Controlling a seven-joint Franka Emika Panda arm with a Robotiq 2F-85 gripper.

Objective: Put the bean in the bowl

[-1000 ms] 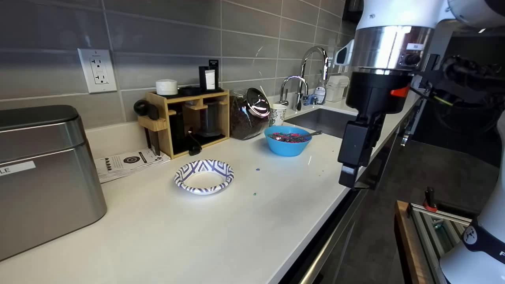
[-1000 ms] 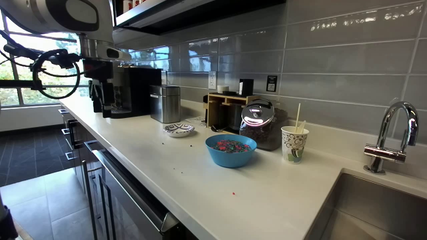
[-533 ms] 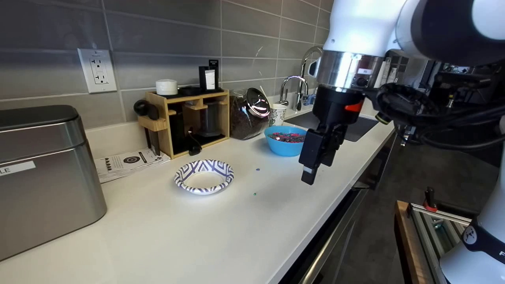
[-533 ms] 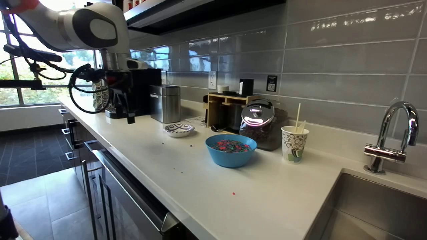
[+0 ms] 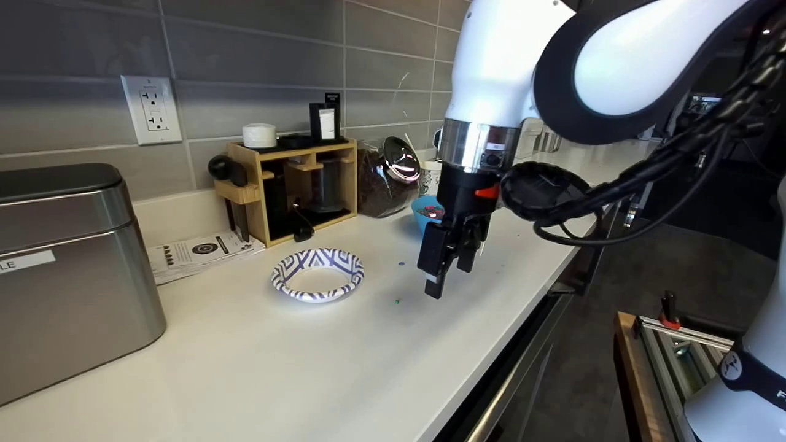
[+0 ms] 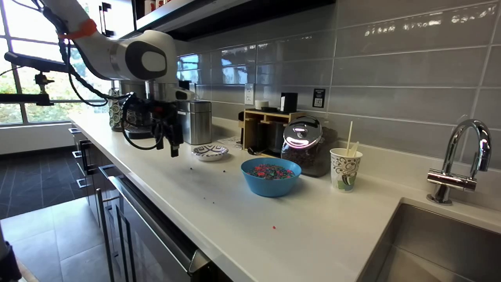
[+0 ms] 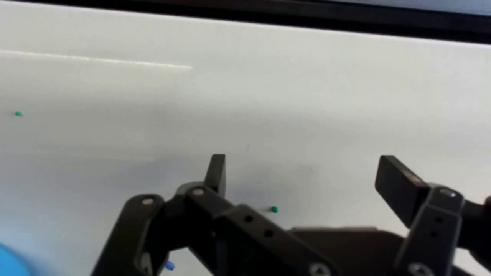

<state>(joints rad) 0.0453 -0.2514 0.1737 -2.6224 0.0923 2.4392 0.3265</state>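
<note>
Pre-grasp state: tool (image 6: 167, 150) spread, bean (image 6: 191, 168) loose on the bench (image 6: 313, 243).

Reading left to right in an exterior view, I hold the tool raised above the bench, fingers (image 7: 399, 188) parted and gripping nothing, presumably to leave clearance on both sides of so small a target. The bean (my pick among several specks (image 6: 224, 171); the wrist view shows it green) lies below and apart from the fingers. Next comes a patterned dish (image 6: 210, 153), near the bean and probably not needed. Last stands the bowl (image 6: 270, 188), upright, with small red and green pieces (image 6: 270, 171) inside, which likely makes it the collection point.
</note>
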